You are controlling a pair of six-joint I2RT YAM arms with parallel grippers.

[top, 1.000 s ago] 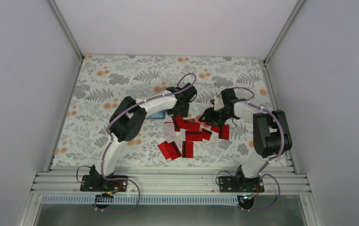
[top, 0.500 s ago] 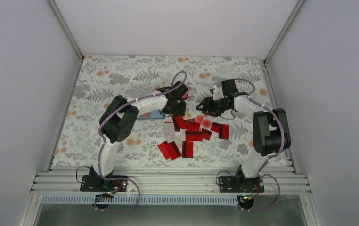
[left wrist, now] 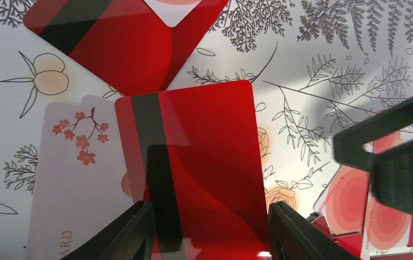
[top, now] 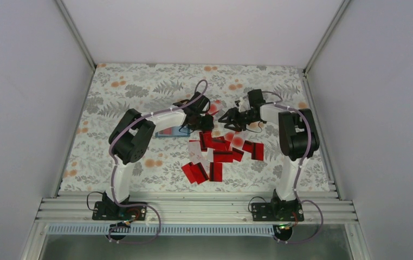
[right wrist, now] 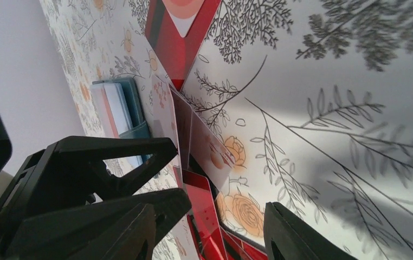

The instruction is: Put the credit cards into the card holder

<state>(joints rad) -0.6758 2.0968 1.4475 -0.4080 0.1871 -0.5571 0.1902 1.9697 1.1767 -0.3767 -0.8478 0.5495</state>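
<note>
- Two fingers of your left gripper stand about half apart, one at each long edge of a red card. The contact sits at the bottom rim of the left wrist view, so you cannot tell whether they bite or merely flank it.
- That card's long axis runs up the frame, straight out from the fingers, with its black stripe along the left side. A pale card with a blossom print touches it on the left.
- Your right gripper has its jaws apart with nothing between them. It faces the left one closely at the middle of the top view.
- The card holder lies just to the lower left of the left gripper in the top view, with its long axis across the frame. The left gripper is the nearer one, so I judge the card has to travel that way.
- From above, the arm covers the holder's right end. In the right wrist view it shows at upper left with pale faces against the teal, and its mouth is hard to make out.
- Other credit cards lie in a loose heap below both grippers.
</note>
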